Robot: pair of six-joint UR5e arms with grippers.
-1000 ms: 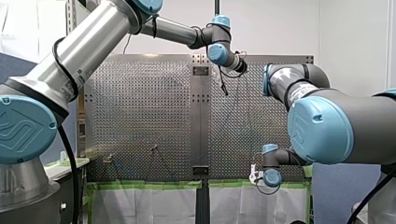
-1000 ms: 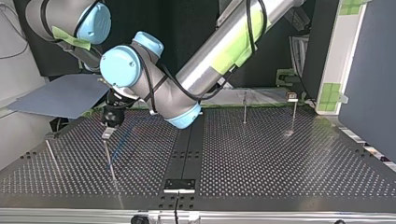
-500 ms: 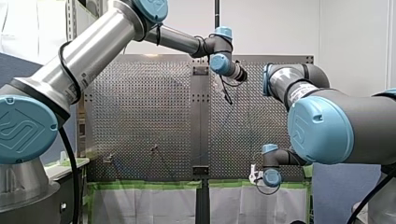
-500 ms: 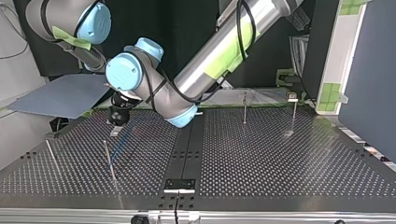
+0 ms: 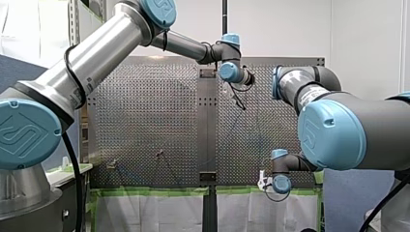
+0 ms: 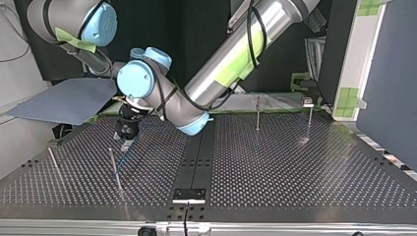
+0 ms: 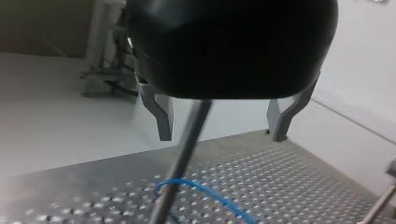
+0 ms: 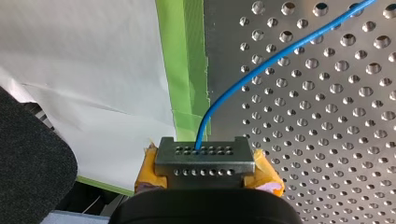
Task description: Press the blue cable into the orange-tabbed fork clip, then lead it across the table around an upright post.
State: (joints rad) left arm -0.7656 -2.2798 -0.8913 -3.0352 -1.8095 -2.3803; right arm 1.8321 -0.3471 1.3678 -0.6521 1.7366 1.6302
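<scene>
My left arm (image 5: 96, 63) comes in at front view's left and reaches over the table (image 5: 145, 111) past its middle. Left claw (image 7: 222, 138) hangs above the far side of the table, metal fingers (image 7: 161, 116) wide apart, gripping nothing. Thin upright post (image 7: 180, 163) stands in the gap between them, blurred, nearer one finger; contact cannot be told. Blue cable (image 7: 196, 183) lies on the table below and ahead of this claw, curving across in front of the post, clear of both fingers. Further right in front view, low by the table's near edge: right claw (image 8: 204, 158), clamped on the blue cable. Yellow pads (image 8: 268, 176) show on either side. Cable comes out from between the fingers, runs ahead of the claw, then bends away over the perforated table, just beside a strip of green tape (image 8: 184, 60).
</scene>
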